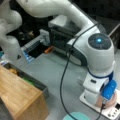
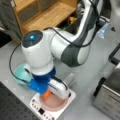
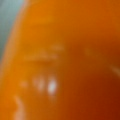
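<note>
Over the pink pan (image 2: 53, 102) that sits on the white induction cooker, at a front view's bottom, the end effector (image 2: 47, 94) hangs low with an orange object (image 2: 46, 94) at its tip, just above or perhaps touching the pan's inside. The wrist view is filled almost wholly by that glossy orange object (image 3: 65, 62), so it lies right under the camera, probably between the fingers; I cannot tell from any view whether the fingers are clamped on it or parted. In a front view the pan (image 1: 110, 101) and cooker (image 1: 110, 111) show behind the blue wrist part (image 1: 109, 90). Judging by how things lie, the carrying seems done and the orange object has reached the pan; what is left would be letting go and lifting clear. A teal plate (image 2: 21, 73) lies on the grey tabletop (image 2: 95, 62) just beside the cooker, and a wooden shelf unit (image 2: 42, 13) stands well apart at a front view's top
</note>
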Robot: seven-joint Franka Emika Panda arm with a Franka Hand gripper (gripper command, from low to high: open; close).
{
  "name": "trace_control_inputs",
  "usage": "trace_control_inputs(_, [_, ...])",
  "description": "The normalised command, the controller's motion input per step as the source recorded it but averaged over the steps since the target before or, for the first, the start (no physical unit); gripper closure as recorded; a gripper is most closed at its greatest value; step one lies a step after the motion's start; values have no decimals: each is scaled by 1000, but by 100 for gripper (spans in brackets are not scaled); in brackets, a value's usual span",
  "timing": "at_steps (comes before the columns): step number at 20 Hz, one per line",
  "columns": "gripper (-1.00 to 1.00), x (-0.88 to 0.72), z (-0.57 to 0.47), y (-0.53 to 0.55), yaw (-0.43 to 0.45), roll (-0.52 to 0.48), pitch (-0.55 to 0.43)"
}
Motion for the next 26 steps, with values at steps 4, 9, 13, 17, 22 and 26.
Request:
trace_control_inputs(4, [100,-49,-129,178,17,-266,-96])
trace_control_inputs(9, [100,-81,-65,93,9,-268,-88])
trace_control_inputs(13, [-100,-122,-46,43,5,-256,-86])
trace_control_inputs(17, [-100,-152,-37,52,3,-238,-80])
trace_control_inputs(22, [-100,-183,-33,53,-14,-229,-83])
trace_control_inputs(26, [-100,-204,-52,48,-18,-231,-84])
